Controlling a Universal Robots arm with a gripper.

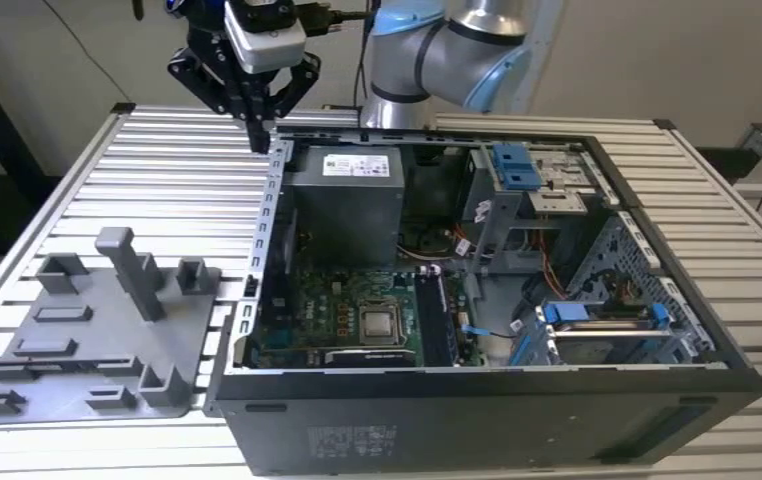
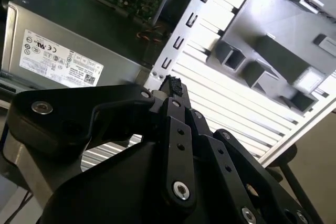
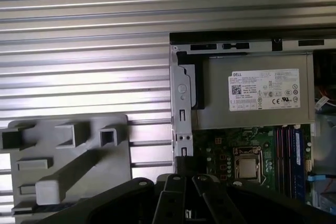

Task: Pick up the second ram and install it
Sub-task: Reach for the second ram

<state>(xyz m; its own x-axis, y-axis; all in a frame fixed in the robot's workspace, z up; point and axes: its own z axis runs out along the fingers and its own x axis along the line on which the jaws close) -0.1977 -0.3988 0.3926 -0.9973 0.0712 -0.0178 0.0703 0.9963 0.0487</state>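
Right now the main risk is a knock. The gripper [image 1: 258,135] hangs w/ its tips just above the far corner of the PC case [image 1: 272,215], on the exterior view's left, next to the power supply [image 1: 344,205]. A straight drop would prob. hit the sheet-metal rim or the supply box, not the board. Fingers [image 2: 178,129] are pressed together w/ nothing between them, so going down like this they'd only jab.

Second ram: can't pin it for sure. A thin dark stick on edge in the grey fixture's long holder is likely it. A thin blue-green strip [image 3: 297,149] in the slot bank [image 1: 441,315] beside the CPU [image 1: 381,322] may be another, seated on edge. If so, it's well apart from the tips, past the supply.
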